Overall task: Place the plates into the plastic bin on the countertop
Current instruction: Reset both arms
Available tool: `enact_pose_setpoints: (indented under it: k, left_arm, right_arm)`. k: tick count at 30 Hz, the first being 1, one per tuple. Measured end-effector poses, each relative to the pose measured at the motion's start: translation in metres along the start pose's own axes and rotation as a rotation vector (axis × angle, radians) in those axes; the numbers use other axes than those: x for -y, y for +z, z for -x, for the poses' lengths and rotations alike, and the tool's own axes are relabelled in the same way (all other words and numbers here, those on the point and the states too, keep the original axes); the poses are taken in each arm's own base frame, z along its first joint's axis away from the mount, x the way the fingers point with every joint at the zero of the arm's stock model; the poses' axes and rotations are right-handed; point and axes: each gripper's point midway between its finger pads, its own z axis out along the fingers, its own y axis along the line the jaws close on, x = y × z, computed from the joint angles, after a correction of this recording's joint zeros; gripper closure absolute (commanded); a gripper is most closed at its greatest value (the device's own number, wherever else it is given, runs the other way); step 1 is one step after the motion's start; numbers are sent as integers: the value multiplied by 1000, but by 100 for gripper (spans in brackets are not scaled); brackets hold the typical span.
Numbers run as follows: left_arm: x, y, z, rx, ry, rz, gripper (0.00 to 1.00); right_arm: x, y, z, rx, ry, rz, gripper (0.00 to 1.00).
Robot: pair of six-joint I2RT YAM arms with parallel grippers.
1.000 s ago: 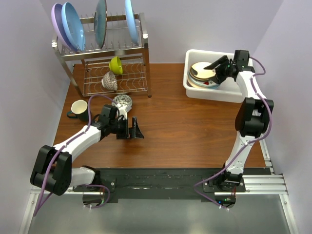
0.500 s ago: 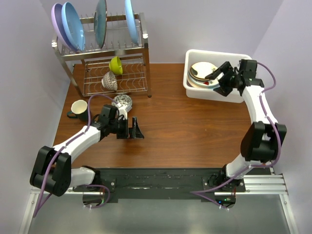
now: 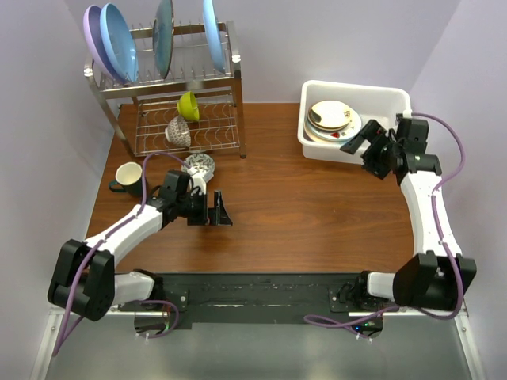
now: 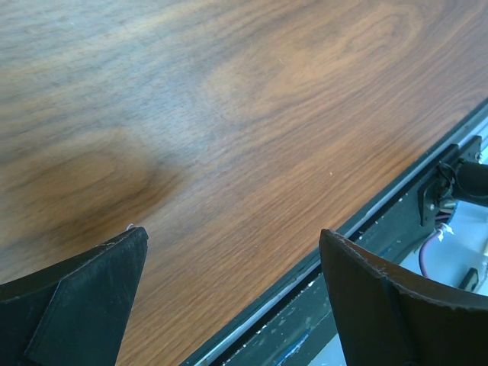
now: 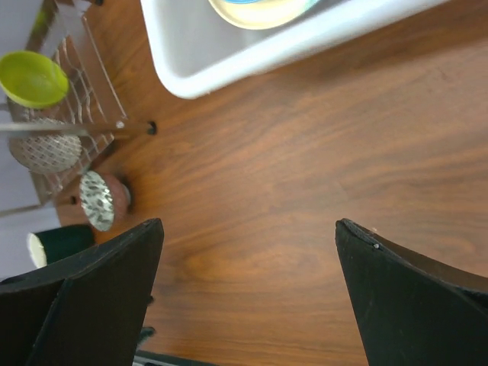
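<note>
The white plastic bin [image 3: 390, 98] stands at the back right of the wood-grain countertop [image 3: 301, 214]. A stack of plates [image 3: 331, 120] lies in it, a cream plate on top; its edge shows in the right wrist view [image 5: 259, 11]. My right gripper [image 3: 362, 147] is open and empty, just in front of the bin's near wall [image 5: 252, 57]. My left gripper [image 3: 220, 210] is open and empty, low over the countertop [image 4: 244, 114] at the left.
A two-tier steel wire rack [image 3: 170, 79] at the back left holds blue and lilac plates [image 3: 111, 39], a lime-green bowl [image 3: 188, 105] and a patterned bowl [image 3: 178, 131]. A dark mug [image 3: 127, 177] and a small patterned cup [image 3: 200, 165] stand before it.
My right gripper has drawn back out of the bin toward the near side and now hangs open in front of it. The left arm has not moved.
</note>
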Motion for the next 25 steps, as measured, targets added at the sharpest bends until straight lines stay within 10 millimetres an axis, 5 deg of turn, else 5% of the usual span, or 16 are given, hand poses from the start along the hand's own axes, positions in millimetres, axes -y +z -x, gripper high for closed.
enact_pose_setpoints:
  k: [14,25]
  left_arm:
    - [-2,-9,11,49,25,50,0]
    - [8,-21,30,123,79,48,0]
  right_arm:
    - [61,-56,-63,7,-125,-185,1]
    - [87,-88,-104,-13,-148,-234,1]
